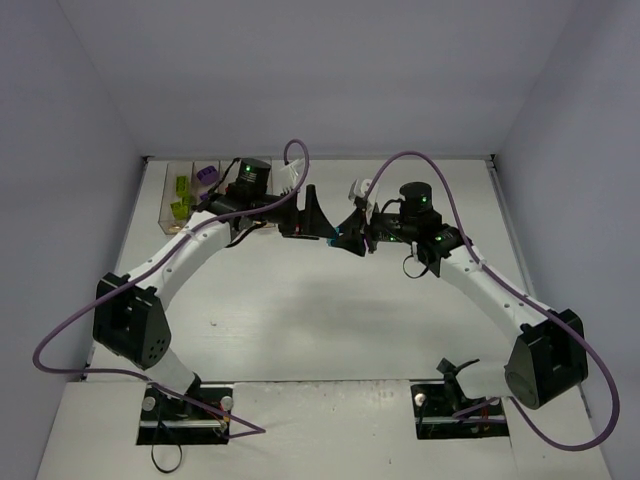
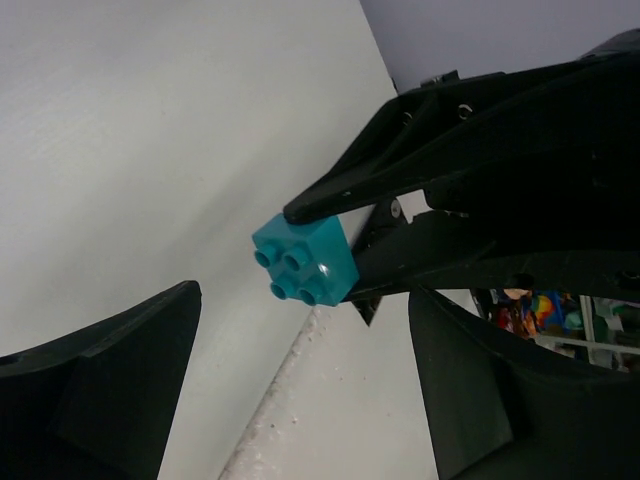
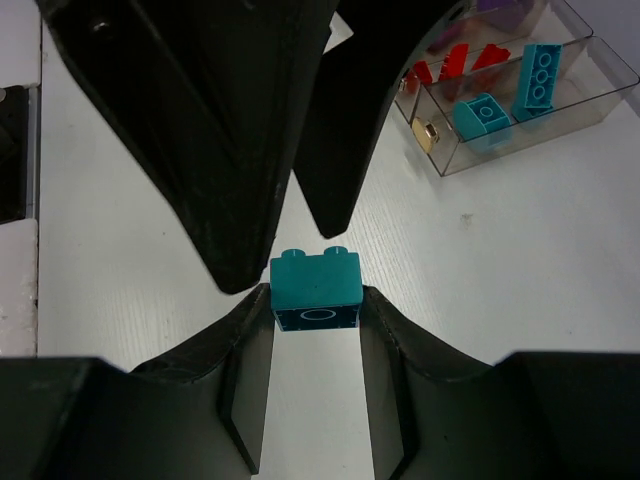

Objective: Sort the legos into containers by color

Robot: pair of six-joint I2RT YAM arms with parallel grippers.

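Above desk: right end effector is pinching teal lego, studs facing my wide-open, empty left end effector.

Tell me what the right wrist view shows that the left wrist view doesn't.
Right wrist only: the clear bins at upper right, holding red bricks and teal bricks. Left wrist only: the four studs on the held teal brick, and colourful clutter beyond the table edge. Both: that teal brick clamped in the right jaws, with the left jaws open close by.
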